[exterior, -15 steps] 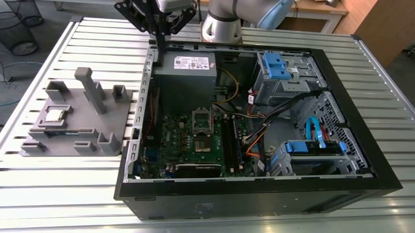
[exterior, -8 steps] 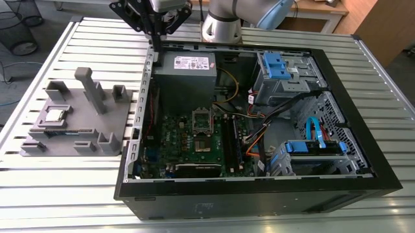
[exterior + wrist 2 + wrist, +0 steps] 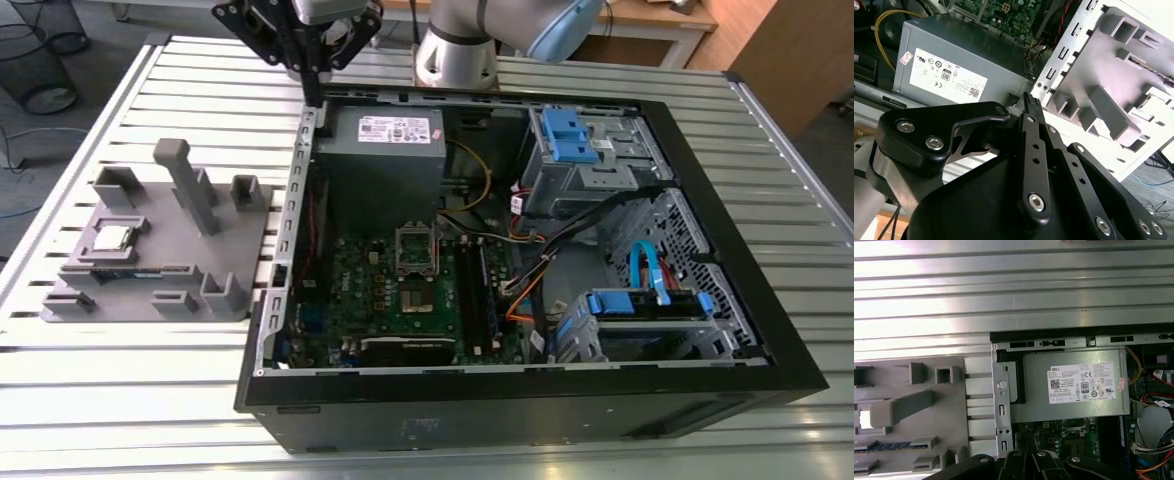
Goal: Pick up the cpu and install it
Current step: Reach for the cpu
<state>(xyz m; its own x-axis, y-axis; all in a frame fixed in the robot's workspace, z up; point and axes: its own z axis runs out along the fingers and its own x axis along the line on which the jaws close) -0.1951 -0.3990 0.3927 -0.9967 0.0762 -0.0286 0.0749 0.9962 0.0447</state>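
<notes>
Presently the pincer (image 3: 312, 93) is seen hanging high over the far corner of the open computer case (image 3: 534, 398), at the wall nearest the fixture plate (image 3: 174, 252) and just beside the grey power supply (image 3: 380, 150). Its fingers are drawn together, tip against tip, and nothing is gripped between them; the same closed stance is noted in the second wrist view (image 3: 1030, 98). The cpu (image 3: 114, 237) is found outside the case, seated flat and silver side up in a shallow pocket of the fixture plate, which rests on the slatted bench (image 3: 134, 420). From the pincer the cpu lies toward the exterior view's left and nearer that camera, well apart, with the plate's tall grey posts standing between the two. In the first wrist view the cpu (image 3: 864, 419) is picked out as a bright square at the plate's outer part, away from the case wall. No long axis is marked, the chip being near square; its edges are judged to run in line with the plate's edges. The empty socket (image 3: 416, 250) on the motherboard (image 3: 387, 300) lies the opposite way, inside the case, past the power supply.
</notes>
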